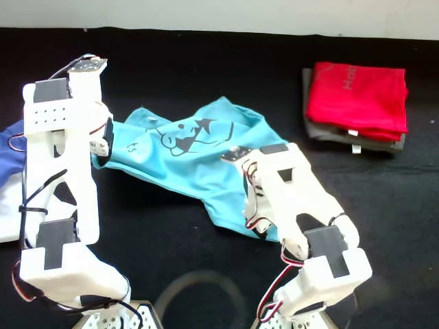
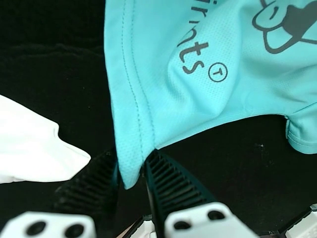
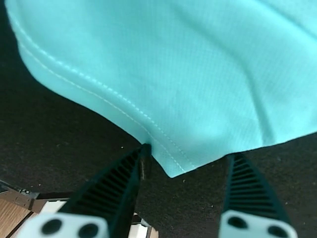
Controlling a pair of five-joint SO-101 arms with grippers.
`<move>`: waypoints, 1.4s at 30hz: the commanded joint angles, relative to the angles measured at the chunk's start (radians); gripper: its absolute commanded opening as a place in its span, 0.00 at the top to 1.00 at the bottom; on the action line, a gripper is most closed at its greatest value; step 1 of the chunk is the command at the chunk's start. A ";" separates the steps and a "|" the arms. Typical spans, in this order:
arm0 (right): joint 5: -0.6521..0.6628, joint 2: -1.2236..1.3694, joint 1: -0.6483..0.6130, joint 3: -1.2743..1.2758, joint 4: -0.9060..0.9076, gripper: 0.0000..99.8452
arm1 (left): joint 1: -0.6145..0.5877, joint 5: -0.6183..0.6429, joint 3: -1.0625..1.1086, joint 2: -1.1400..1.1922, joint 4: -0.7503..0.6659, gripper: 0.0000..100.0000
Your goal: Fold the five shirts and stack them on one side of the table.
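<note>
The turquoise shirt (image 1: 199, 154) is lying crumpled across the middle of the black-covered desk (image 1: 171, 68). Its thin, fine-mesh fabric is showing a dark cartoon print and neatly stitched hems. The left gripper (image 2: 131, 171) is pinching one hem, with the ribbed black fingers (image 2: 168, 183) clamping narrow on the cloth at the shirt's left edge and the arm standing tall beside it. The right gripper (image 3: 188, 158) is hovering low over the shirt's near corner, fingers standing wide apart on either side of it and gripping nothing. That arm is bending forward from its base at the near edge. At the far right of the desk, a folded red shirt (image 1: 357, 99) is sitting on folded grey fabric (image 1: 353, 142). At the left edge, 2 loose garments are lying together, a white garment (image 1: 8, 205) and a blue garment (image 1: 10, 147). A pale wall (image 1: 274, 14) is running behind the desk.
</note>
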 commanded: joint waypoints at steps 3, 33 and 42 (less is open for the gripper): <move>0.008 0.001 -0.012 -0.039 -0.019 0.71 | 0.018 0.003 -0.005 -0.047 -0.012 0.99; 0.003 -0.005 0.156 -0.300 0.077 0.99 | 0.016 0.003 -0.005 -0.047 -0.005 0.99; 0.003 -0.090 0.163 -0.568 0.248 0.99 | 0.021 0.008 -0.007 -0.056 -0.003 0.99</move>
